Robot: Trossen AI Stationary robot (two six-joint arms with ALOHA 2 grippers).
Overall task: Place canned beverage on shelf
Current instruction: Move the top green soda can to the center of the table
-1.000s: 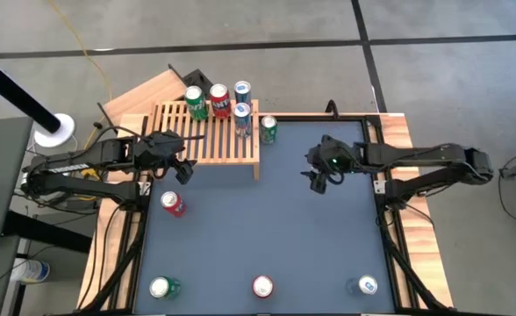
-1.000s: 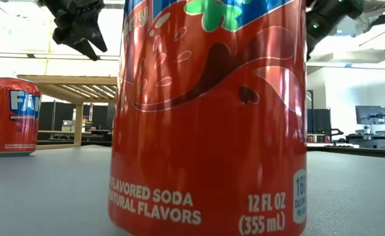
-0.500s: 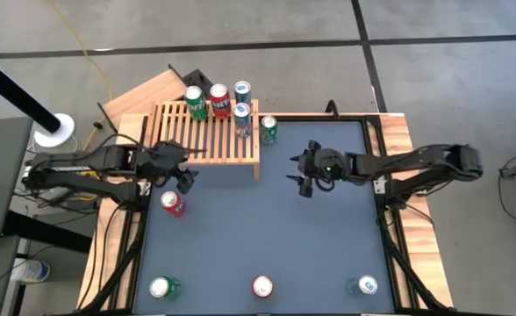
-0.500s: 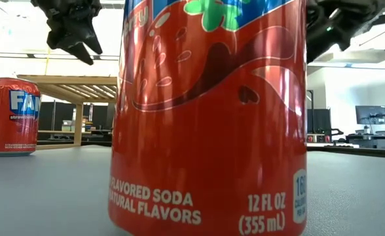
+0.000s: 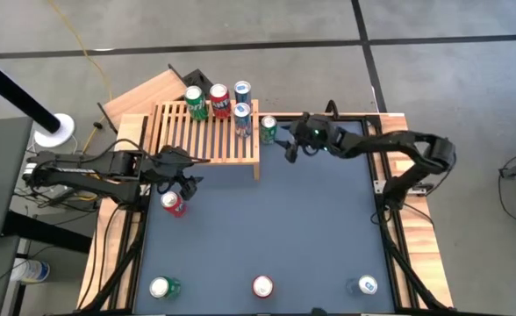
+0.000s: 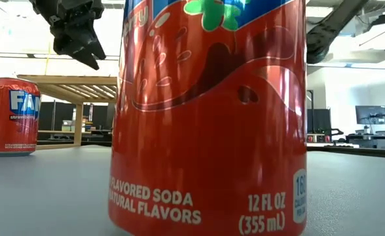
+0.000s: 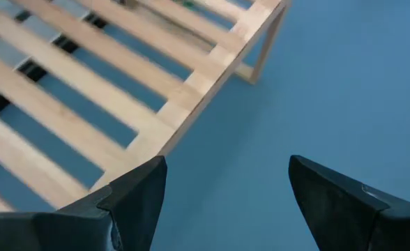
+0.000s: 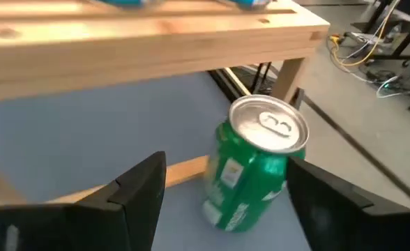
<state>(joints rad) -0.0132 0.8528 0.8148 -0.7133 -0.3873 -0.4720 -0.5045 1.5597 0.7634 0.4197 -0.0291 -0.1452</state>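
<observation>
From above, the right gripper (image 5: 286,146) hung with fingers apart just beside a green can (image 5: 268,129) standing on the table (image 5: 275,228) at the shelf's (image 5: 207,136) right end. Only the right wrist view showed that can's silver top (image 8: 270,123) between the spread fingers, untouched. The left gripper (image 5: 184,180), also apart, hovered at the shelf's front edge above a red can (image 5: 173,204).

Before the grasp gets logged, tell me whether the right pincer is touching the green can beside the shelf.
Apart. The right wrist view shows the right pincer open, its fingers either side of the green can with gaps showing.
</observation>
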